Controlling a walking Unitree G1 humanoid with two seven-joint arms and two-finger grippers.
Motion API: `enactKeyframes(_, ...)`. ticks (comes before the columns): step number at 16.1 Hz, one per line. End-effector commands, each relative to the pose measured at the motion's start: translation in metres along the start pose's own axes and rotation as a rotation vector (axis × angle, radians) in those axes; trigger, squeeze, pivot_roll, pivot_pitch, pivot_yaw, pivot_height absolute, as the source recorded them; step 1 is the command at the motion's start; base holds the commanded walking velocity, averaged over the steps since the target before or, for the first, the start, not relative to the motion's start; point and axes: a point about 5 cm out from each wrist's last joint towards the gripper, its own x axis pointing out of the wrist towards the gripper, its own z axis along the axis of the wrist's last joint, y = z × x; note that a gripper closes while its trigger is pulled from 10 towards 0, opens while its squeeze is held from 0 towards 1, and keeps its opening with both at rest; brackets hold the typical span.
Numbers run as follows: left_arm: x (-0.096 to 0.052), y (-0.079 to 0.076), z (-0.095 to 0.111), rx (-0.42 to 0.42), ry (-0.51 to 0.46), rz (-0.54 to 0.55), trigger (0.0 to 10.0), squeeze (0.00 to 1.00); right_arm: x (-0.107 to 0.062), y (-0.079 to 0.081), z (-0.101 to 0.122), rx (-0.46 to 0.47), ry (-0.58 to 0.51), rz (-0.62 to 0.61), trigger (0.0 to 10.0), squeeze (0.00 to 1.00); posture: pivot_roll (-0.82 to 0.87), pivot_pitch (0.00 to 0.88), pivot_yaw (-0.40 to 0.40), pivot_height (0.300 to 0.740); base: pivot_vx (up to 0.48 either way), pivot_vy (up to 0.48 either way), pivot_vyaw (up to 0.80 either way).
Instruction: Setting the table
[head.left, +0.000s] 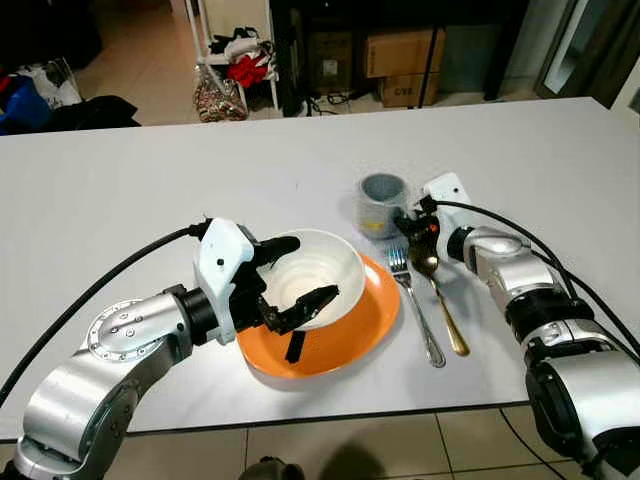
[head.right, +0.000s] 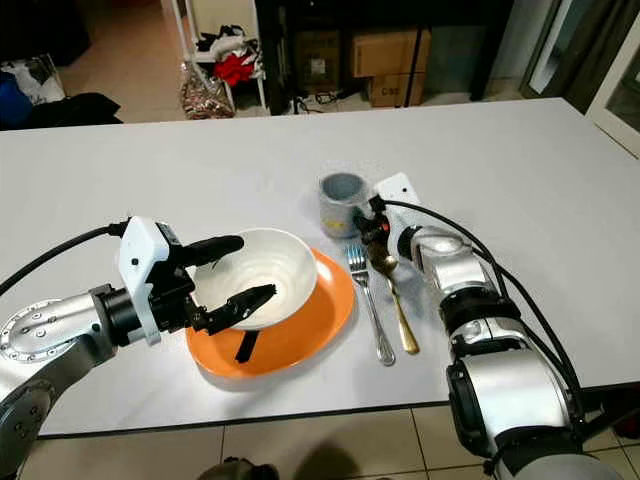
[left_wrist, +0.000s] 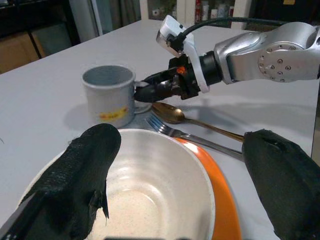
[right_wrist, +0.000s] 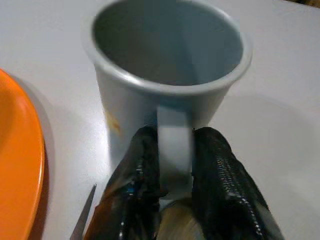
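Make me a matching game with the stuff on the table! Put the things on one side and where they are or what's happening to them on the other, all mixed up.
Things:
1. white bowl
2. grey mug
3. silver fork
4. gold spoon

Places or states:
A. lies just beside the orange plate
B. handle pinched by the right claw
C. sits on the orange plate, below the open fingers of the left claw
D. lies on the far side of the fork from the plate

Pairs: 1-C, 2-B, 3-A, 4-D
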Motion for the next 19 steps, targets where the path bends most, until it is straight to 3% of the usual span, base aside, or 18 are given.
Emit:
enactKeyframes(1,0.000,0.000,0.002,0.017,0.001,0.000,10.0,0.00,0.001,0.000,0.008,-0.024,-0.018,-0.001,10.0,1.00,-0.04,0.000,0.092,0.740,0.000,0.000,0.00)
enactKeyframes(4,0.000,0.000,0.003,0.021,0.001,-0.001,10.0,0.00,0.001,-0.002,0.007,-0.024,-0.021,-0.007,10.0,1.00,-0.04,0.000,0.090,0.740,0.000,0.000,0.00)
enactKeyframes(7,-0.002,-0.001,0.007,0.012,-0.026,0.012,10.0,0.00,-0.008,-0.014,0.015,-0.011,-0.071,-0.018,10.0,1.00,-0.04,0.000,0.081,0.740,0.000,0.000,0.00)
enactKeyframes(8,-0.004,0.000,0.009,-0.022,-0.061,0.043,10.0,0.00,-0.019,-0.022,0.021,0.005,-0.126,-0.007,10.0,1.00,-0.04,0.000,0.082,0.740,0.000,0.000,0.00)
enactKeyframes(11,-0.007,-0.001,0.009,-0.047,-0.090,0.077,10.0,0.00,-0.039,-0.021,0.024,-0.002,-0.177,0.018,10.0,1.00,-0.06,0.000,0.091,0.740,0.000,0.000,0.00)
enactKeyframes(13,-0.009,0.002,0.008,-0.058,-0.134,0.212,10.0,0.00,-0.074,-0.009,0.030,0.006,-0.248,0.033,10.0,1.00,-0.08,0.000,0.094,0.740,0.000,0.000,0.00)
enactKeyframes(14,-0.009,0.005,0.008,-0.063,-0.149,0.269,10.0,0.00,-0.081,-0.005,0.032,0.013,-0.264,0.033,10.0,1.00,-0.10,0.000,0.095,0.740,0.000,0.000,0.00)
enactKeyframes(15,-0.013,0.015,0.008,-0.082,-0.196,0.460,10.0,0.00,-0.096,0.009,0.037,0.003,-0.309,0.028,10.0,0.78,-0.11,0.000,0.095,0.740,0.000,0.000,0.00)
enactKeyframes(16,-0.019,0.023,0.004,-0.055,-0.186,0.644,10.0,0.00,-0.105,0.025,0.040,-0.032,-0.350,-0.009,10.0,0.00,-0.11,0.000,0.090,0.740,0.000,0.000,0.00)
enactKeyframes(18,-0.022,0.024,0.001,-0.028,-0.160,0.784,10.0,0.00,-0.111,0.041,0.038,-0.042,-0.373,-0.136,10.0,0.00,-0.12,0.000,0.080,0.740,0.000,0.000,0.00)
enactKeyframes(19,-0.020,0.019,0.001,-0.013,-0.148,0.810,10.0,0.00,-0.111,0.048,0.034,0.008,-0.372,-0.232,10.0,0.00,-0.11,0.000,0.076,0.740,0.000,-0.296,0.00)
